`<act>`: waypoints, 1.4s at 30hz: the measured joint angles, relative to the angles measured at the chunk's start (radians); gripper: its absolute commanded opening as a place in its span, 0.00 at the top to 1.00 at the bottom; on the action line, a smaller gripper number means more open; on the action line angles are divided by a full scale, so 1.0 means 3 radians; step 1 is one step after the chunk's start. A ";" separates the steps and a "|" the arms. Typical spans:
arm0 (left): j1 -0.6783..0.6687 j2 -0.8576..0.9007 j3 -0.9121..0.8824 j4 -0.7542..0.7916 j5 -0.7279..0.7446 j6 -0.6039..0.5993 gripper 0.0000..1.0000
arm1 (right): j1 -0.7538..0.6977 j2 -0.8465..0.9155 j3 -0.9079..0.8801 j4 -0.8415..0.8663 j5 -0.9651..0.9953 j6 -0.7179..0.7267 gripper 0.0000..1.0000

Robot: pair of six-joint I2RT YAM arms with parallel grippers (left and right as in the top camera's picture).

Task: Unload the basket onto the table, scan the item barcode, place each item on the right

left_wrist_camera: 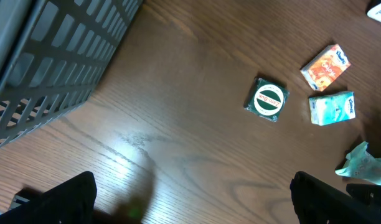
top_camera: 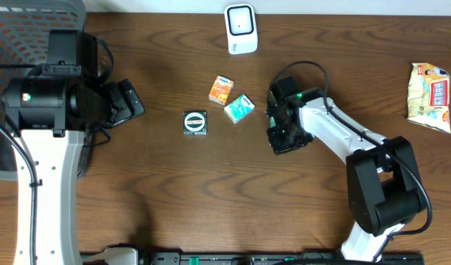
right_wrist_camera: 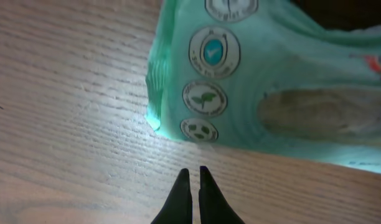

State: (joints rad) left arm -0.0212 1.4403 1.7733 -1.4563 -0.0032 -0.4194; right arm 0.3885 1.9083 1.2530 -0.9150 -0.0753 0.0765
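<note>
the left gripper [left_wrist_camera: 193,202] hangs spread wide beside the basket [left_wrist_camera: 47,56]. further right, the right gripper [right_wrist_camera: 192,186] is pressed together, holding nothing; the green packet [right_wrist_camera: 271,81] lies flat on the table [right_wrist_camera: 66,124] just ahead of its tips, not touching.

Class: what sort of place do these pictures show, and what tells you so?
Probably a mock shop checkout on a robot bench: a white scanner-like device, an orange box and a snack bag on the wooden table, a grey basket at its edge.
</note>
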 measured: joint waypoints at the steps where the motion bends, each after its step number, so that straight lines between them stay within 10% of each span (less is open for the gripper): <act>1: 0.0000 0.0000 0.0000 0.0001 0.0000 0.0000 0.02 | 0.0000 0.0000 0.0000 0.0031 0.0000 0.0001 0.99; 19: 0.0000 0.0000 0.0000 0.0001 0.0000 0.0000 0.02 | -0.0031 0.0107 0.0010 0.1292 0.0341 0.0309 0.87; 30: 0.0000 0.0000 0.0000 0.0000 0.0001 0.0000 0.03 | -0.0484 0.0108 0.0782 0.0118 0.0140 0.0304 0.58; 42: 0.0000 0.0000 0.0000 0.0000 0.0001 0.0000 0.02 | -0.0730 0.0111 0.0661 -0.0220 -0.0139 -0.0142 0.49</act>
State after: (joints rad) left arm -0.0212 1.4403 1.7733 -1.4563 -0.0029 -0.4194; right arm 0.1696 1.9415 1.4513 -0.9810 -0.1169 0.0338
